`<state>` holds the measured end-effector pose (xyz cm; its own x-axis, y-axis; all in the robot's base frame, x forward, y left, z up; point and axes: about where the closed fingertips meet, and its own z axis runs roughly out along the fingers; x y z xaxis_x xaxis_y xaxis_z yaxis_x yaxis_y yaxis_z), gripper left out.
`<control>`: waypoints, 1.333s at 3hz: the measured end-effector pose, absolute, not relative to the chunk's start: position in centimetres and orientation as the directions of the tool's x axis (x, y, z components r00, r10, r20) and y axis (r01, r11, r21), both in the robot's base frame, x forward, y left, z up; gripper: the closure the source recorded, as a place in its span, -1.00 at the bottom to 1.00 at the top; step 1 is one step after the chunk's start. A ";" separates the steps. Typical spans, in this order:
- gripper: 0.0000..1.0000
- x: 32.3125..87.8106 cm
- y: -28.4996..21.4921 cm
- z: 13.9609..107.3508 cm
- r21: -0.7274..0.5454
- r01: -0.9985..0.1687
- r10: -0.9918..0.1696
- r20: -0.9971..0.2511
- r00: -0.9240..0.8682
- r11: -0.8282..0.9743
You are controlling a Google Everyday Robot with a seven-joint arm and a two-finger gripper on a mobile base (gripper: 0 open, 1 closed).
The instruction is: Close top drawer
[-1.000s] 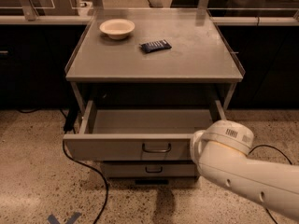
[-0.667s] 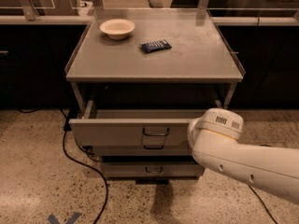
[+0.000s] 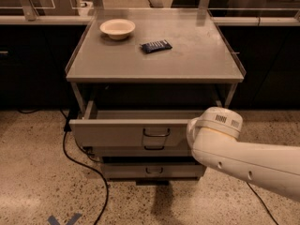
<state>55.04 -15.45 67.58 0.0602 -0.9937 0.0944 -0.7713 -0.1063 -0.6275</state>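
Observation:
The top drawer (image 3: pixel 122 132) is a wide grey metal drawer with a small dark loop handle (image 3: pixel 156 132). It stands partly pulled out under the grey table top (image 3: pixel 187 64). My white arm (image 3: pixel 243 161) reaches in from the right, and its end covers the drawer's right front corner. The gripper is hidden behind the arm's wrist, at the drawer front's right end.
A beige bowl (image 3: pixel 117 28) and a dark snack packet (image 3: pixel 156 46) lie on the table top. Two shorter grey drawers (image 3: pixel 150 170) sit below the top one. A black cable (image 3: pixel 86 168) runs over the speckled floor at the left. Dark counters stand behind.
The top drawer has slid inward; less of its inside shows. My arm has moved forward with the drawer front.

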 end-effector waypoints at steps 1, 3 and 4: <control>1.00 56.4 -15.7 67.1 -0.617 -0.779 -0.994 0.077 0.082 -0.112; 1.00 59.7 -18.0 64.5 -0.633 -0.772 -0.991 -0.069 0.118 -0.048; 1.00 60.6 -17.7 64.0 -0.653 -0.757 -0.980 -0.150 0.128 0.001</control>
<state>60.63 -17.66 63.97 0.1283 -0.9803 -0.1501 -0.7571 0.0010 -0.6533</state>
